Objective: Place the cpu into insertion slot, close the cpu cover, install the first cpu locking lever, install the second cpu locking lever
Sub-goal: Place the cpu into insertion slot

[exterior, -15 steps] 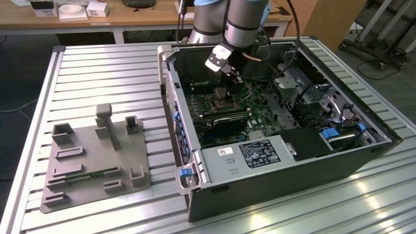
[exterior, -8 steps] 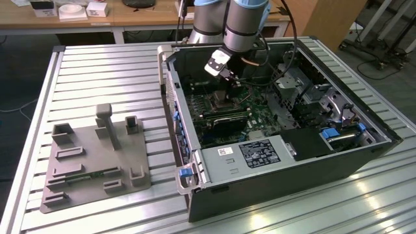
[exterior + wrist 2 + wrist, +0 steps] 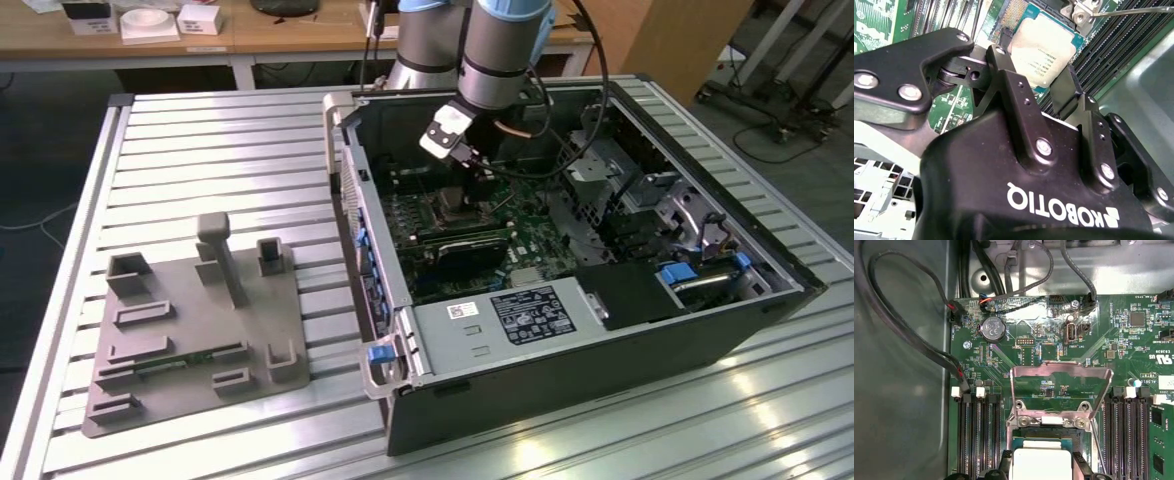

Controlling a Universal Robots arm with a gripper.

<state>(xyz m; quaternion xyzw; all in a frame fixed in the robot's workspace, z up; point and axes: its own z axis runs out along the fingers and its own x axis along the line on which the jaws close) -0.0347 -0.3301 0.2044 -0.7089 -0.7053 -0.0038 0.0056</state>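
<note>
In the exterior view my gripper (image 3: pixel 466 166) reaches down into the open computer case, just above the insertion slot (image 3: pixel 451 207) on the green board. Both wrist views show the cpu (image 3: pixel 1046 47) (image 3: pixel 1041 462), a silvery square chip, between my two black fingers (image 3: pixel 1004 67). The gripper (image 3: pixel 1031 62) (image 3: pixel 1041 469) is shut on its edges. It hangs over the insertion slot (image 3: pixel 1046 432), whose pin field shows beyond the chip's far edge. The cpu cover (image 3: pixel 1061 371) stands swung up and open behind the slot. A thin metal locking lever (image 3: pixel 1134 10) runs past the slot's hinge.
Long black memory slots (image 3: pixel 976 435) (image 3: pixel 1126 430) flank the socket on both sides. Black cables (image 3: pixel 914 340) hang along the case wall. A white-labelled power-supply box (image 3: pixel 514 315) sits at the case front. A grey fixture plate (image 3: pixel 200 330) lies on the slatted table at the exterior view's left.
</note>
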